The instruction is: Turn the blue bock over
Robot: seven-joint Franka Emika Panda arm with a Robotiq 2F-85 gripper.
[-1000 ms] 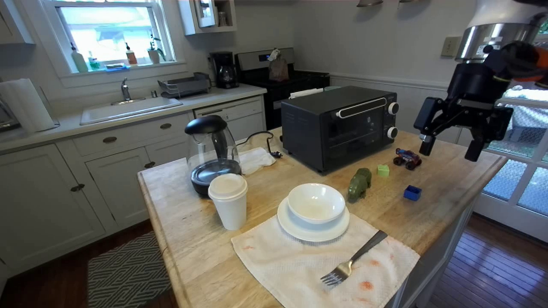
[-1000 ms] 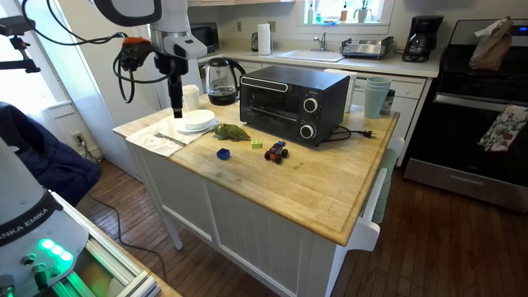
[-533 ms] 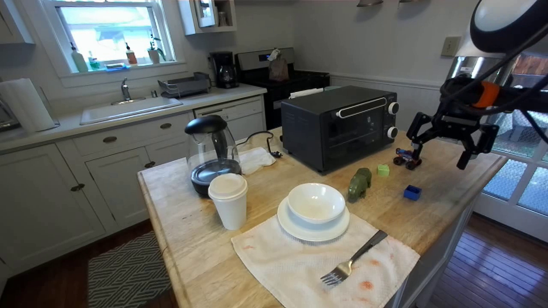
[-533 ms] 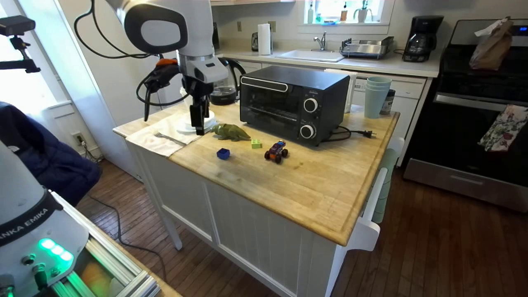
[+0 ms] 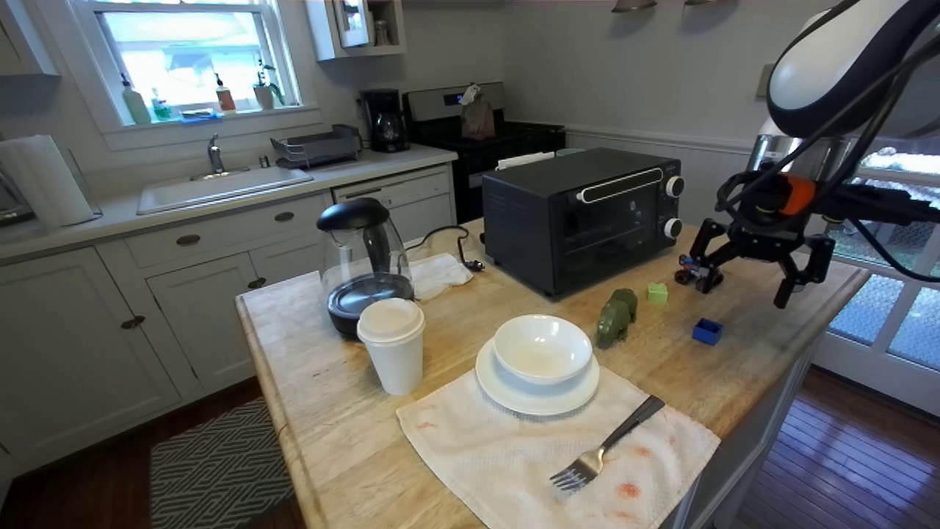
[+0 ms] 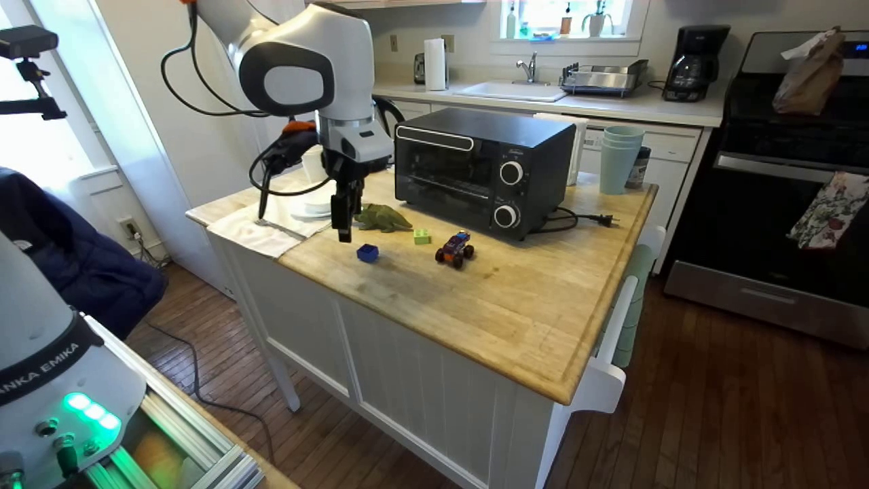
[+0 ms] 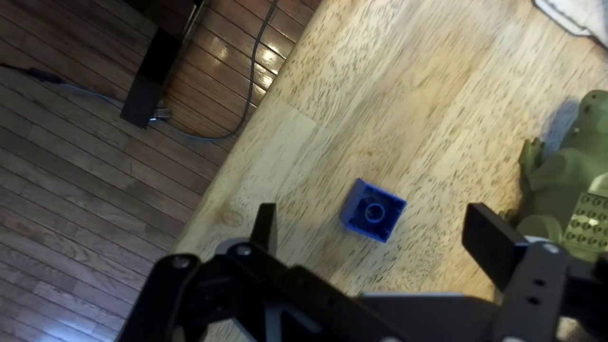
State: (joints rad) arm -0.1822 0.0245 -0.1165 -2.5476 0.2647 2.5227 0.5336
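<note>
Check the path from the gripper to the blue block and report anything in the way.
Nothing visible stands between the open gripper and the blue block. The wrist view shows the block whole on the tabletop; the green toy animal sits off to its right there.

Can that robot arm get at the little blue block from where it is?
Probably yes: the gripper hangs open, and in the wrist view nothing covers the blue block, seen between its spread fingers. The green toy stands apart from the block.

Smooth plastic block (image 7: 374, 211), grained wood tabletop (image 6: 475, 305)
</note>
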